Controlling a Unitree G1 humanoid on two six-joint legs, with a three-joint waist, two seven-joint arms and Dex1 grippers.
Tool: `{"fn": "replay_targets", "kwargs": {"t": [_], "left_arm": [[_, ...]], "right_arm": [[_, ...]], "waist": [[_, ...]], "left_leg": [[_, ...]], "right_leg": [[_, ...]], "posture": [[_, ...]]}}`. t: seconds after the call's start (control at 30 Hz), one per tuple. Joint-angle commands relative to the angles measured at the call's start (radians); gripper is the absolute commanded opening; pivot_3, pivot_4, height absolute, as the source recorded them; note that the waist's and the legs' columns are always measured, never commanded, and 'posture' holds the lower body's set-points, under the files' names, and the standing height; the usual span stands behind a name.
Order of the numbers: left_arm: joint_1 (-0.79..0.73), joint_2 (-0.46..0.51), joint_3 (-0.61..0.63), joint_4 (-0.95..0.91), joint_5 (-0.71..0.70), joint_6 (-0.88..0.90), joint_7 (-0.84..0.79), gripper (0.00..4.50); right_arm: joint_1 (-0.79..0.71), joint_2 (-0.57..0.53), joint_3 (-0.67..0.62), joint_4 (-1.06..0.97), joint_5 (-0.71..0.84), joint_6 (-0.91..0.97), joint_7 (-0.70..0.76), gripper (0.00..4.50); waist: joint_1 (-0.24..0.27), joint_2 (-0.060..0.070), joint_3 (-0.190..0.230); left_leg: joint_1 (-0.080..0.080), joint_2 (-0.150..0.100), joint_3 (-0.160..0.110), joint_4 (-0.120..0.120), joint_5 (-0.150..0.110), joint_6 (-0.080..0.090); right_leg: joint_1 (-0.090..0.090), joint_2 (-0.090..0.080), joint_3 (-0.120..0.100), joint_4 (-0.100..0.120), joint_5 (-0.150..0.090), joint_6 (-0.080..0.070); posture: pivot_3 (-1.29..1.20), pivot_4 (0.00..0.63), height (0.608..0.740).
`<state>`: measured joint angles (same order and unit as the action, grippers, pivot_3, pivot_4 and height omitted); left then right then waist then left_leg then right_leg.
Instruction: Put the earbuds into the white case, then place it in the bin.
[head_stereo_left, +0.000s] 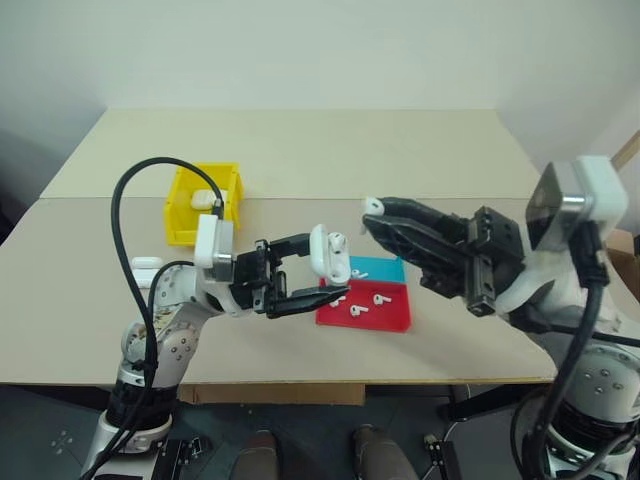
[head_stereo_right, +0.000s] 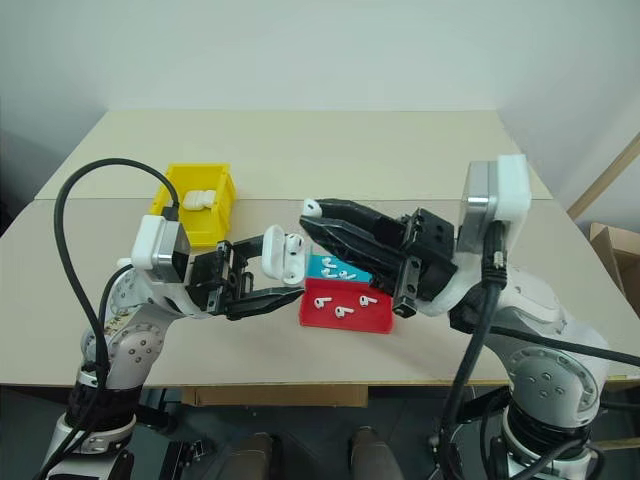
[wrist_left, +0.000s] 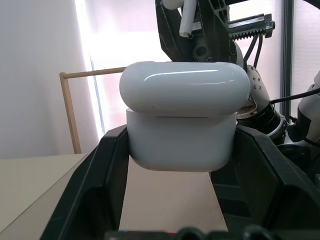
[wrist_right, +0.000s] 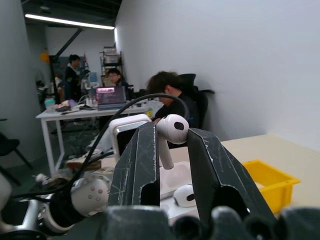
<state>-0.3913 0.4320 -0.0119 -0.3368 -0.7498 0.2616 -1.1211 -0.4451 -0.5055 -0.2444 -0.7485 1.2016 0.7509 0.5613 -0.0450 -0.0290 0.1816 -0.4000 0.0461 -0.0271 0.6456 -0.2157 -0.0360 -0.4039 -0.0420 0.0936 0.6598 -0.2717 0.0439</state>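
- Because the right gripper (wrist_right: 169, 150) pinches an earbud (wrist_right: 171, 131) only by its rounded head, with the thin stem hanging free, a small sideways knock against the case's open lid could twist the bud loose and drop it onto the table (head_stereo_left: 330, 150).
- The white case (head_stereo_left: 327, 252) is clamped by its lower body alone in the left gripper (head_stereo_left: 318, 277); a downward push from the bud could tip it in the jaws, or nudge the lid shut.
- The left jaws are closed firmly on the case, held in the air above the red-and-blue tray (head_stereo_left: 385, 312).
- The right jaws stand narrow, shut on the earbud, at about three o'clock of the case and near it.
- One earbud seems already seated in the case.
- Spare earbuds lie on the tray; the yellow bin (head_stereo_left: 203, 203) sits at ten o'clock of the case, well apart.
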Motion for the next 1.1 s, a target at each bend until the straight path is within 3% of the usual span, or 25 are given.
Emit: {"fn": "replay_targets", "kwargs": {"t": [0.03,0.47,1.1], "left_arm": [[-0.006,-0.002,0.007,-0.037,-0.021,0.003,0.007,2.78],[0.006,-0.002,0.014,-0.043,-0.017,-0.012,-0.002,2.78],[-0.001,-0.009,0.019,-0.028,-0.004,-0.035,-0.015,2.78]], "right_arm": [[0.000,-0.036,0.019,0.003,0.048,-0.007,0.021,0.64],[-0.003,-0.056,0.142,0.056,-0.059,-0.056,0.119,0.64],[0.030,-0.057,0.191,0.057,-0.152,-0.097,0.157,0.64]], "waist": [[0.000,0.000,0.000],[0.000,0.000,0.000],[0.002,0.000,0.000]], "left_leg": [[0.000,0.000,0.000,0.000,0.000,0.000],[0.000,0.000,0.000,0.000,0.000,0.000],[0.000,0.000,0.000,0.000,0.000,0.000]], "right_leg": [[0.000,0.000,0.000,0.000,0.000,0.000],[0.000,0.000,0.000,-0.001,0.000,0.000],[0.000,0.000,0.000,-0.001,0.000,0.001]], "posture": [[0.00,0.150,0.740],[0.00,0.150,0.740],[0.00,0.150,0.740]]}}
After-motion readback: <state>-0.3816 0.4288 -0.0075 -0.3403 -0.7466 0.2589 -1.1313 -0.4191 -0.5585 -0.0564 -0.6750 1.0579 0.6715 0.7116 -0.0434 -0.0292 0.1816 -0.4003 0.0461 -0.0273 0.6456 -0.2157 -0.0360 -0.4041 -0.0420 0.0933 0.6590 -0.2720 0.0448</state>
